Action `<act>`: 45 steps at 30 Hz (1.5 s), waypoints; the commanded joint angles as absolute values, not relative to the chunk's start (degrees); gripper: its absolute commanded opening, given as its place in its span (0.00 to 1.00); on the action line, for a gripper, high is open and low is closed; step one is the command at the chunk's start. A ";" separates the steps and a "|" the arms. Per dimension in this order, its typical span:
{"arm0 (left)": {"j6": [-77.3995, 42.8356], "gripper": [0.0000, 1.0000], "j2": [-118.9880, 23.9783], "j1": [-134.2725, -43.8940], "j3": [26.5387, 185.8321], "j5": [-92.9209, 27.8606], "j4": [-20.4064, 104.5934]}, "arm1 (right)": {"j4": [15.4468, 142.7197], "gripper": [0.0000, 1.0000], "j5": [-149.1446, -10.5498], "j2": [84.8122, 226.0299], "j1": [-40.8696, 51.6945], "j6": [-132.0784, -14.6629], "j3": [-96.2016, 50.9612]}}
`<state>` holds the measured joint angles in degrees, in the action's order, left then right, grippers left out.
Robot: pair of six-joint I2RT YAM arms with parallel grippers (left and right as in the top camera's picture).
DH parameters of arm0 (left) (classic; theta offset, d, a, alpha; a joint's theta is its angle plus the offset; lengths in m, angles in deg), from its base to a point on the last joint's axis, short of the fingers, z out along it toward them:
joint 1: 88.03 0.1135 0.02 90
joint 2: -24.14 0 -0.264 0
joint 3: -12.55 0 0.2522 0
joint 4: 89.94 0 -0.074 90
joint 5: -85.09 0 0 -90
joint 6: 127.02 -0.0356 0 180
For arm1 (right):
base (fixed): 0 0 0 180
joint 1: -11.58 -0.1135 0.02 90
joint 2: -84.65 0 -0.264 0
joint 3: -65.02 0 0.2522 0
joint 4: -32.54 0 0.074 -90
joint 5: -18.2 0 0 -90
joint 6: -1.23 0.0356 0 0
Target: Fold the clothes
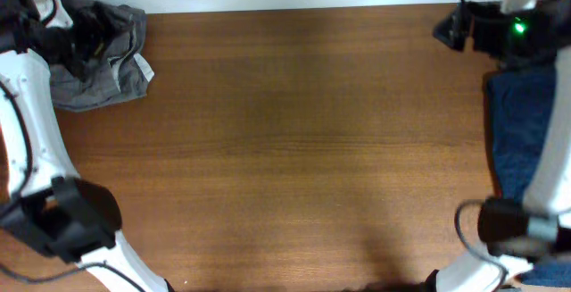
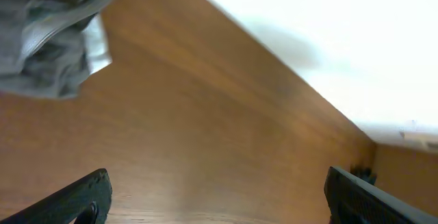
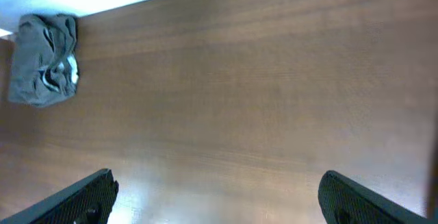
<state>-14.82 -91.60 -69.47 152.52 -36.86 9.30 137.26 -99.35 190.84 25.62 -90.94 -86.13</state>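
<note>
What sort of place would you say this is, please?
Probably a robotics lab bench set up for folding practice: a wooden table, a white left arm and right arm at its sides, and a crumpled grey garment in one corner.

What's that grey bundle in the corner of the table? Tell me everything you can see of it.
The grey garment is soft, cotton-looking cloth, bunched into a rumpled heap, not folded flat. Seams show, and a small white label sticks out at one side. It lies on the wooden table at its far left corner. The left gripper hangs open near it, holding nothing.
</note>
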 commanded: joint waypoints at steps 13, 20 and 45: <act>-17.58 0.99 -86.53 -76.55 153.27 -33.34 9.14 | 143.64 0.99 -92.05 166.80 24.66 -90.18 -73.71; -17.58 0.99 -86.53 -76.53 153.27 -33.34 9.14 | 143.64 0.98 -92.10 159.32 24.66 -90.16 -66.56; -17.58 0.99 -86.53 -76.55 153.27 -33.34 9.12 | 143.62 0.99 -91.22 162.03 24.66 -90.38 -66.00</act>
<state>-16.48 -86.40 -76.46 153.00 -33.80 9.23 143.27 -92.45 161.62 25.27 -90.46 -66.56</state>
